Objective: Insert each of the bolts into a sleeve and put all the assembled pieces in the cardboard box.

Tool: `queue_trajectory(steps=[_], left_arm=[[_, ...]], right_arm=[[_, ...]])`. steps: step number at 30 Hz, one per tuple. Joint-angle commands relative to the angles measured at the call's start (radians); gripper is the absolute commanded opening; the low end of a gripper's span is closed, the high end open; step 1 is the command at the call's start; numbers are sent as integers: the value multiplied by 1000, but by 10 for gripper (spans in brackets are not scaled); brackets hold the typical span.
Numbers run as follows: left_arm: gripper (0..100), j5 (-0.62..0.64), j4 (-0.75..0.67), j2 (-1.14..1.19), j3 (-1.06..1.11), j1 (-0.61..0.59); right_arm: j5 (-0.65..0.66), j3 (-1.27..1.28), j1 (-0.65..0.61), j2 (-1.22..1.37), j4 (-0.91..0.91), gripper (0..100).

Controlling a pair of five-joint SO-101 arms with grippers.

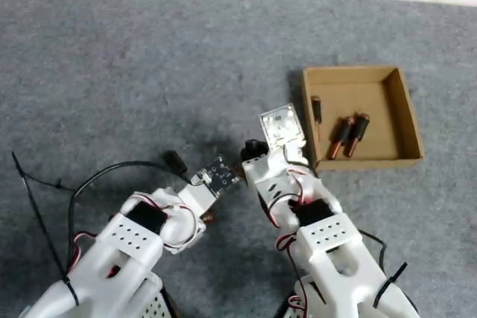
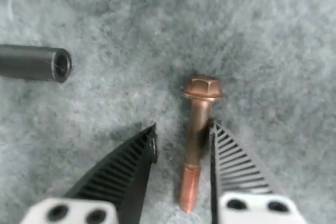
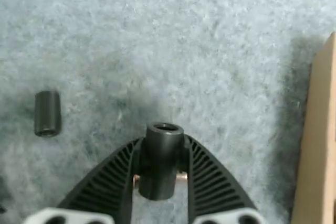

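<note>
A copper bolt (image 2: 197, 129) lies on the grey carpet between the fingers of my left gripper (image 2: 184, 140), which is open around its shank; one finger (image 2: 226, 156) touches it. A black sleeve (image 2: 34, 62) lies on its side beyond the bolt. My right gripper (image 3: 164, 148) is shut on another black sleeve (image 3: 164, 135), its open end facing up toward the wrist camera. A loose black sleeve (image 3: 47, 113) (image 1: 175, 160) lies to one side. The cardboard box (image 1: 408, 113) holds three assembled pieces (image 1: 350, 133).
The box wall (image 3: 320, 129) stands close beside my right gripper. Both arms (image 1: 134, 243) (image 1: 328, 236) come in from the near edge, side by side. Cables (image 1: 82, 191) trail on the carpet at the left. Grey carpet stretches toward the far side.
</note>
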Motion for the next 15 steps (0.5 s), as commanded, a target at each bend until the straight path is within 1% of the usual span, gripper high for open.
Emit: queue_trajectory(steps=[1,15], left_arm=[[162,-8,-23,45,-70,-15],[162,-8,-31,298,-202,-16]], right_arm=[[11,-10,12,-31,-27,5],[11,-8,12,-31,-27,5]])
